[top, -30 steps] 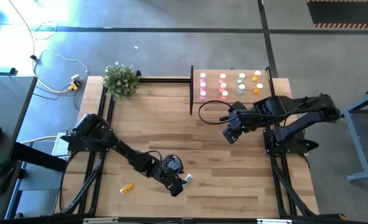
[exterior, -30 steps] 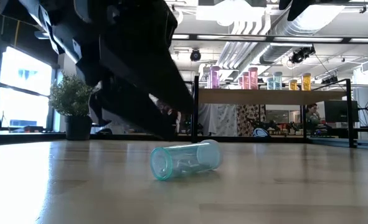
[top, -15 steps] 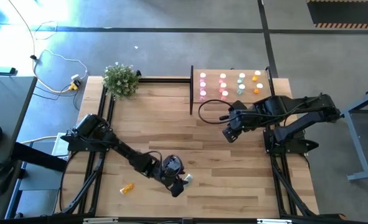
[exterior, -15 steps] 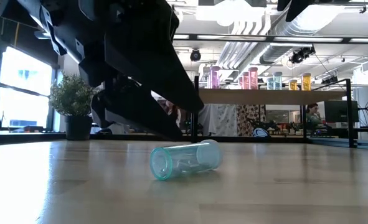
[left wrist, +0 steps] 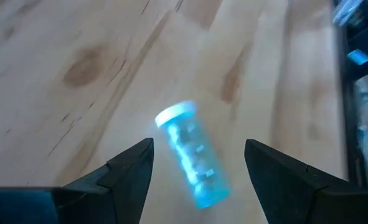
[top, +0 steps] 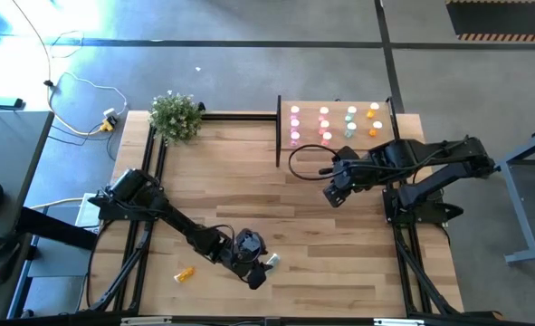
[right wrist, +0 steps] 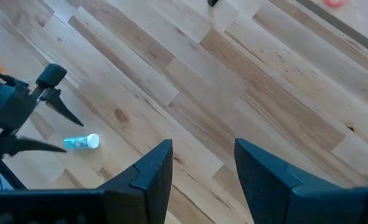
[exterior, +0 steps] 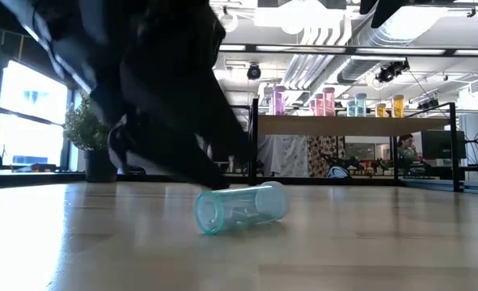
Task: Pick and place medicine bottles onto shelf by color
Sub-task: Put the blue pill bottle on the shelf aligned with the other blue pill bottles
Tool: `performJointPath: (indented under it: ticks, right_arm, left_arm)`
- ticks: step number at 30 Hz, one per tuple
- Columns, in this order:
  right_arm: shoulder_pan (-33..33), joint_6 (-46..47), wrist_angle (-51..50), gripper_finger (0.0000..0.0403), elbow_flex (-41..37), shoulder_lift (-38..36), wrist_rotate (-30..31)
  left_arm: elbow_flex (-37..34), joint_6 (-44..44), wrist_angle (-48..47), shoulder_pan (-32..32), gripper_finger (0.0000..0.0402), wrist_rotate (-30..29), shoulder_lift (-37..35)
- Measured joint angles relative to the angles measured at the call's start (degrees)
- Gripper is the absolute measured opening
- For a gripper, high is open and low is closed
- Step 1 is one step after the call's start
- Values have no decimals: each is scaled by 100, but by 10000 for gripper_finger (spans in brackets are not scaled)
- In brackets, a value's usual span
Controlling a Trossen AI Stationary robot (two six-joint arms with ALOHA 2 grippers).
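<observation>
Left claw (left wrist: 199,163) is spread wide and holding nothing, sitting right over a small see-through pale green plastic bottle with a white cap (left wrist: 191,153) that's lying on its side on the striped wood-plank desk (top: 249,190), near the front edge. Right claw (right wrist: 202,163) hangs empty mid-desk, fingers parted, near the light-wood shelf (top: 335,106) holding the other bottles

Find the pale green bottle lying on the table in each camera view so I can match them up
High view: the lying pale green bottle is beside the left gripper, near the table's front edge.
Low view: centre, on its side.
Left wrist view: between that arm's open fingers.
Right wrist view: far off, beside the left gripper.
Shared landmark: its white cap.
</observation>
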Motion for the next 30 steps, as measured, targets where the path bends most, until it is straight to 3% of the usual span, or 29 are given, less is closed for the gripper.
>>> performJointPath:
  ticks: [5, 13, 20, 30]
  right_arm:
    - [0, 0, 40, 163, 0, 0, 0]
    - [1, 2, 66, 163, 0, -2, 0]
    - [2, -4, 76, 163, 0, -2, 0]
    - [2, -17, 81, 163, 0, -2, -8]
  left_arm:
    - [362, 87, -153, -10, 241, 186, 330]
    - [1128, 134, -1428, -14, 241, -22, 751]
    - [1272, 172, -1872, -28, 236, -132, 841]
    - [1250, 794, -2005, -22, 145, -84, 850]
